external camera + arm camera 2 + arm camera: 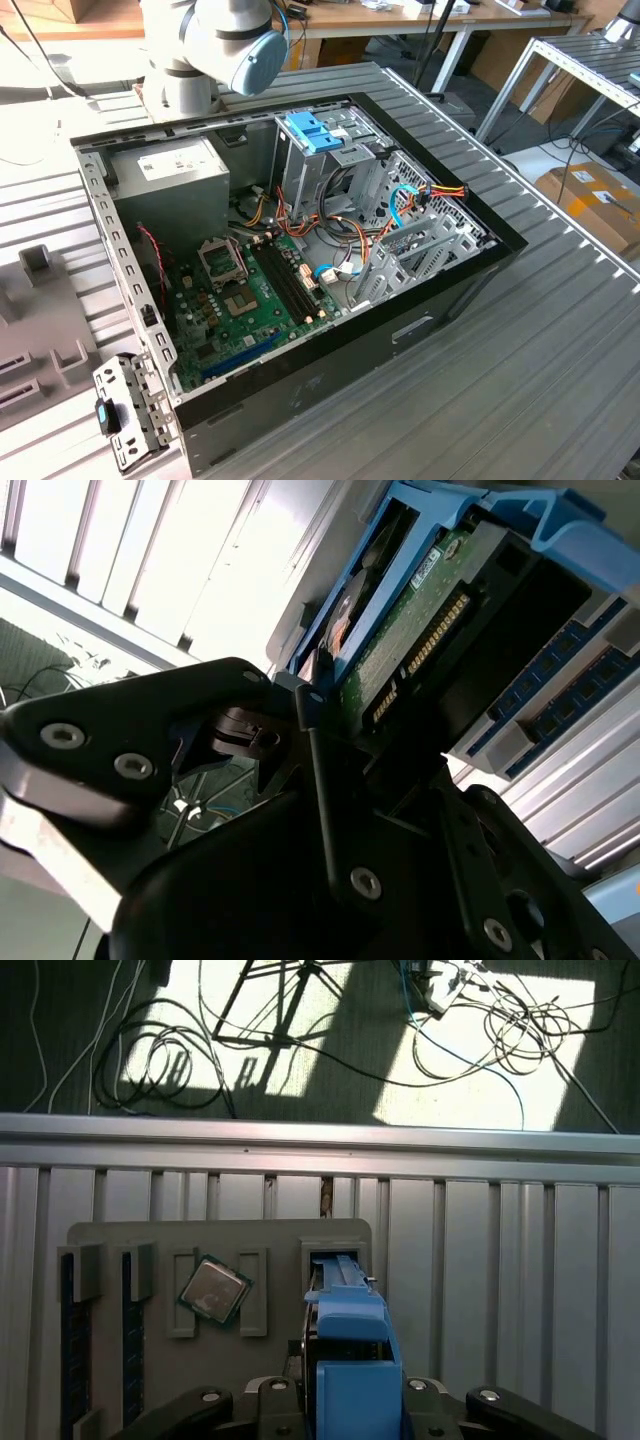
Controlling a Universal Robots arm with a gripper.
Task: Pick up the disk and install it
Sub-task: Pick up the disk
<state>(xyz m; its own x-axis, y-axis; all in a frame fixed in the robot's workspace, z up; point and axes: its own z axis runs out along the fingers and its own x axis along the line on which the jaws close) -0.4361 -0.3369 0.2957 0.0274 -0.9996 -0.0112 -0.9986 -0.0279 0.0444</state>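
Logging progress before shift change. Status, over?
Gripper shut on the disk in its blue caddy. At a slot of the grey tray, not yet in the case. Nothing blocking seen.

This is a robotics lab or workshop: a pale grey industrial robot arm (215, 50) stands on a ribbed aluminium desk (520, 350) beside an opened black desktop computer case (300, 230) with its green motherboard (240, 295) bare. Just ahead of the black fingers (190, 1410) a grey slotted parts tray (220, 1235) lies on the desk. Well beyond them loose cables (520, 1010) sprawl over the dark floor (60, 1050), while a wood-topped worktable (400, 18) and a brown cardboard box (590, 200) stand nearby.
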